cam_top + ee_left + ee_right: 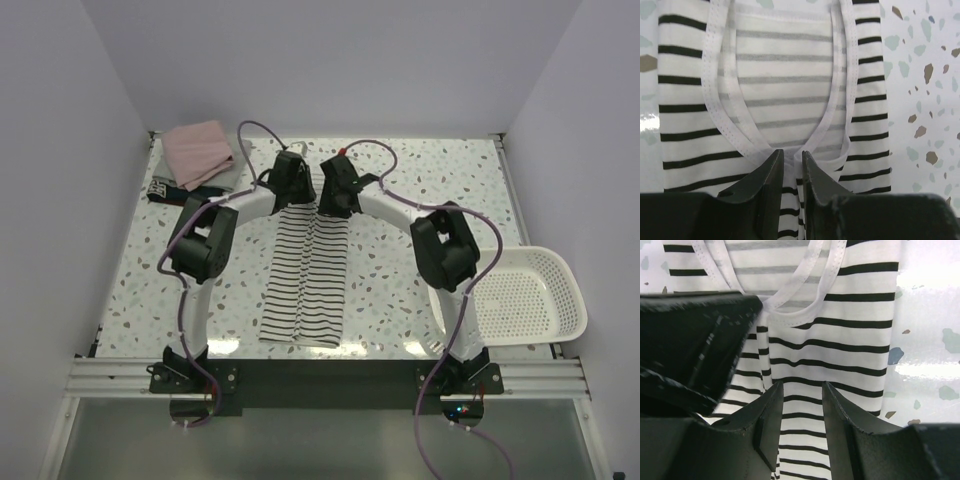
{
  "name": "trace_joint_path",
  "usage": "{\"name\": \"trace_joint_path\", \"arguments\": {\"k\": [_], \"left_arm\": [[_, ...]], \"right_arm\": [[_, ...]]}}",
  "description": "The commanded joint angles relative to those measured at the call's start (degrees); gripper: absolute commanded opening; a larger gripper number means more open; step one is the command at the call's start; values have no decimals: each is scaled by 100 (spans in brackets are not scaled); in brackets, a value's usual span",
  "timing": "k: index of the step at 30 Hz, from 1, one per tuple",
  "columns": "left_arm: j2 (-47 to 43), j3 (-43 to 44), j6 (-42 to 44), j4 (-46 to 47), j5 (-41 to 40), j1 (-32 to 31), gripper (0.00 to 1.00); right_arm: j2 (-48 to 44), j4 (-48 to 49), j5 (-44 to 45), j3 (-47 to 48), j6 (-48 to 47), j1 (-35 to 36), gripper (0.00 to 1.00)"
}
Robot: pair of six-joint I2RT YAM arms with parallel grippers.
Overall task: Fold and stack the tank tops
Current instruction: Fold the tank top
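Observation:
The white tank top with thin black stripes (305, 285) lies in the middle of the table as a long strip, both sides folded in to a centre line. My left gripper (293, 200) is at its far end. In the left wrist view the left gripper (792, 152) is nearly shut, with the striped top's white trim (790, 146) bunched between its tips. My right gripper (335, 203) hovers beside it, and in the right wrist view it (802, 384) is open over flat striped cloth (840, 347). The dusty pink top (198, 150) lies folded at the back left, on darker fabric (165, 190).
The white slotted basket (560, 290) stands at the right edge of the table. The left gripper's black body (690, 350) fills the left of the right wrist view. Speckled tabletop (440, 180) shows around the striped top.

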Motion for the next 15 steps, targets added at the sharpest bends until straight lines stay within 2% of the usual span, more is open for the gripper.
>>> {"name": "trace_joint_path", "arguments": {"k": [1, 9, 15], "left_arm": [[196, 467, -82, 17, 11, 122, 25], [828, 1012, -644, -10, -464, 175, 22], [1268, 1707, -943, -291, -631, 245, 22]], "right_arm": [[-254, 52, 65, -49, -49, -69, 40], [-921, -256, 92, -242, -497, -130, 42], [-1037, -484, -39, -287, -690, -157, 43]]}}
